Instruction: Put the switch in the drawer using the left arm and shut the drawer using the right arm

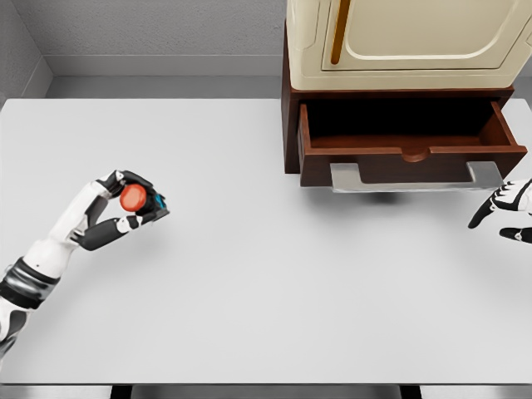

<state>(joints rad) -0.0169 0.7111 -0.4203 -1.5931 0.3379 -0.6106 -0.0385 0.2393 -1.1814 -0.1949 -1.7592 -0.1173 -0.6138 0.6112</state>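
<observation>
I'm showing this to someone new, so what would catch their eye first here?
Probably the left hand at the left of the white table, gripping a switch with a bright red-orange button. Next, the open dark wood drawer at the upper right under a cream cabinet, with the right hand open just below its metal handle.

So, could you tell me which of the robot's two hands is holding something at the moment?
The left hand, at the table's left, grips the red-and-black switch. The right hand, at the right edge below the drawer handle, holds nothing.
</observation>
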